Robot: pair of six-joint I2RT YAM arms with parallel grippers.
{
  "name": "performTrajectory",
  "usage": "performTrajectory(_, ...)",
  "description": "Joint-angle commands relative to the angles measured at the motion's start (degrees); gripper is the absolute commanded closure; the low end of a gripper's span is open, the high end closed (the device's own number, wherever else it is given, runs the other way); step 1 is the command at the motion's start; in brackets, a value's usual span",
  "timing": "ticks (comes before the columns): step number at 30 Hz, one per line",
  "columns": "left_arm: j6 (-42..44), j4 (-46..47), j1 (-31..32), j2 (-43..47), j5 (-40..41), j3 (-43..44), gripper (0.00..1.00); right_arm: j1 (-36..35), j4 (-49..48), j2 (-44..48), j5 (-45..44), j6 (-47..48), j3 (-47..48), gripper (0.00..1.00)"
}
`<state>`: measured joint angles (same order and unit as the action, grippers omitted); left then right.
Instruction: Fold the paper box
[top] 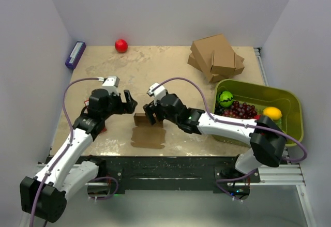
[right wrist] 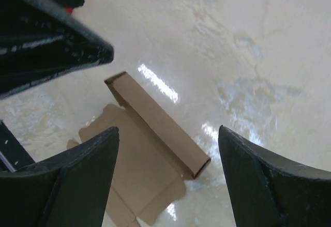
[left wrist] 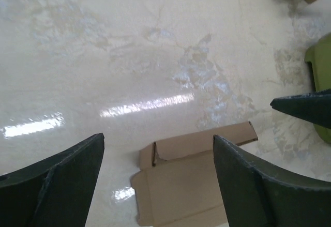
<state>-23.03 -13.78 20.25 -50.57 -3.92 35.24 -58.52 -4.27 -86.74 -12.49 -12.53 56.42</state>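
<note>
Our left gripper (top: 129, 102) and right gripper (top: 151, 116) hung released, jaws spread on nothing, near the paper box (top: 148, 133), its far flap raised.

No legible text, label, brand, number or sign anywhere. Paper box (top: 147, 131) plain brown, unprinted. Purple case (top: 75, 54) at 10 o'clock on tabletop (top: 160, 69): markings too small to read.
</note>
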Motion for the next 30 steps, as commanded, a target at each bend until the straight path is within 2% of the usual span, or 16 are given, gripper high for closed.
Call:
performTrajectory(1,7.64,-3.89,-8.19,-1.37,-5.47,5.01,0.09,-0.8,-2.58,-3.95,-1.57,14.79,4.91,0.23)
performTrajectory(3,8.17,-2.22,-12.84,-2.25,-8.98,4.14,0.09,-1.33,-2.15,-5.45,0.35,18.06,6.32,0.25)
performTrajectory(7,6.33,2.0,-18.13,-4.18,-18.12,1.67,0.1,-3.44,1.71,-9.49,0.72,21.93,10.54,0.27)
performTrajectory(13,6.94,2.09,-18.67,-4.1,-17.7,1.58,0.1,-5.37,1.29,-13.54,-2.97,23.78,11.34,0.3)
performTrajectory(19,7.21,1.92,-18.84,-4.54,-17.7,1.58,0.1,-5.37,1.37,-15.56,-7.54,23.96,12.57,0.45)
performTrajectory(27,8.43,1.04,-19.2,-4.37,-16.03,2.2,0.1,-5.29,3.66,-16.88,-9.57,22.74,12.4,0.75)
performTrajectory(30,9.49,0.6,-19.28,-3.67,-14.45,2.46,0.11,-4.59,5.32,-16.88,-9.75,19.05,11.43,0.78)
